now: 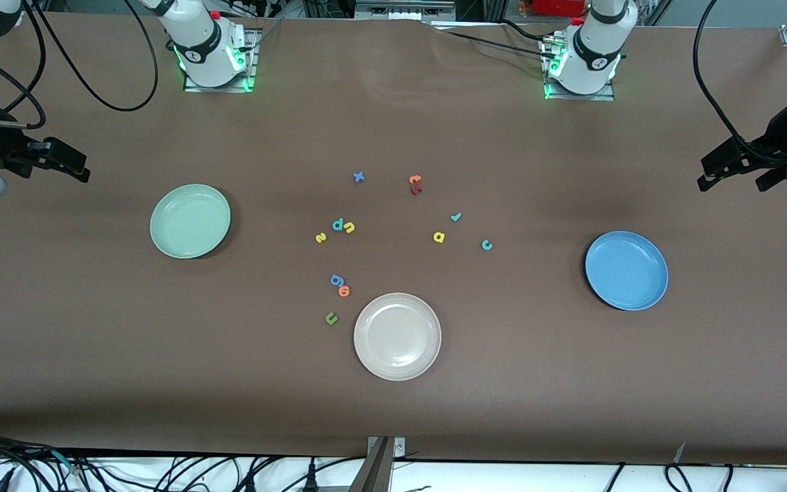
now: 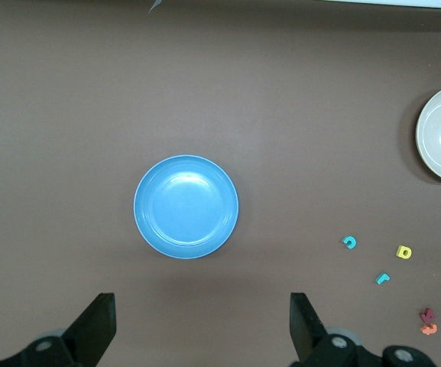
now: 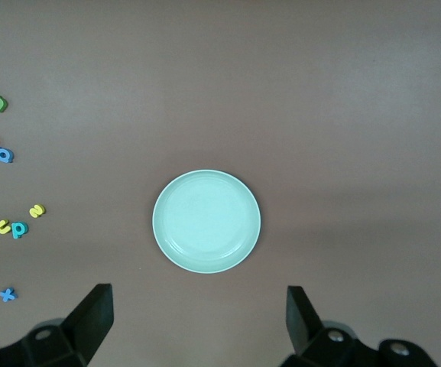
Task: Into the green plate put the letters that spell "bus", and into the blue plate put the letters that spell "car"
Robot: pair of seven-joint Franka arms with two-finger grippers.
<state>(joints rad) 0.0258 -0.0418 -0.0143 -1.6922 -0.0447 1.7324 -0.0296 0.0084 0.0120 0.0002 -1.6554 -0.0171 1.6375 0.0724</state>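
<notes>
In the front view, a round, shallow beige plate (image 1: 397,336) is seen on the brown table (image 1: 93,355), and everything else is placed from it. The round pale mint-green plate (image 1: 190,221) lies farther from the camera than the beige plate, toward the right arm's end; the round bright blue plate (image 1: 626,270) lies toward the left arm's end. Both are seen empty. Farther from the camera than the beige plate, the tiny teal foam b (image 1: 338,224) and yellow foam u (image 1: 350,227) are found touching, with the yellow foam s (image 1: 320,238) near them. The yellow foam a (image 1: 438,237), teal foam r (image 1: 456,217) and teal foam c (image 1: 486,245) are scattered apart, more toward the blue plate. A blue foam g (image 1: 336,279), orange foam e (image 1: 344,291) and green foam u (image 1: 330,318) lie just beside the beige plate. The right gripper (image 1: 69,164) is held in the air over the table's edge at its own end, the left gripper (image 1: 732,167) likewise at the other end; both arms wait. In the left wrist view, the left gripper's fingers (image 2: 306,325) are seen spread wide with nothing between them, the blue plate lying under them and the beige plate well apart. In the right wrist view, the right gripper's fingers (image 3: 95,317) are likewise spread wide and empty, over the green plate.
</notes>
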